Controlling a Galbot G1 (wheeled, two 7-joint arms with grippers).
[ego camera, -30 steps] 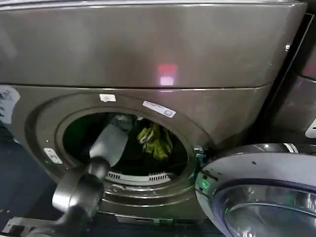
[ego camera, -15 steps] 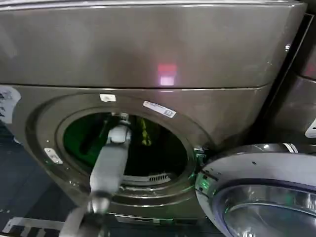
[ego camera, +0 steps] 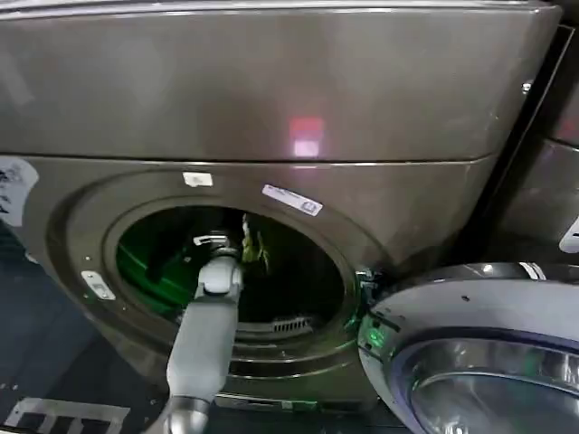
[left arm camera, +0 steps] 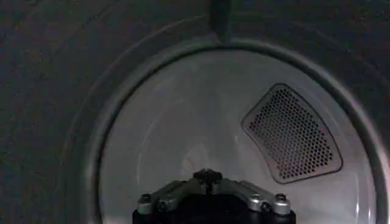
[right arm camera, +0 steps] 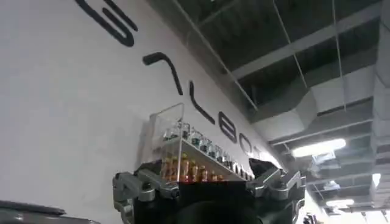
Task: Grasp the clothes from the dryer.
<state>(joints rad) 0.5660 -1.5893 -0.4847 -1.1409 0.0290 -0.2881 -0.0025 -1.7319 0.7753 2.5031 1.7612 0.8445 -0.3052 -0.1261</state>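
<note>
Head view: left gripper [ego camera: 220, 242] beside wrinkly clothes [ego camera: 256, 246].

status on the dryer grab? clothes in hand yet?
Done: the dryer door is swung open and the left arm reaches through the porthole. In hand: the left gripper sits deep in the drum beside the clothes; a grasp isn't visible. Left: close on the clothes and pull them out. The right gripper is parked away, pointing at a wall.
</note>
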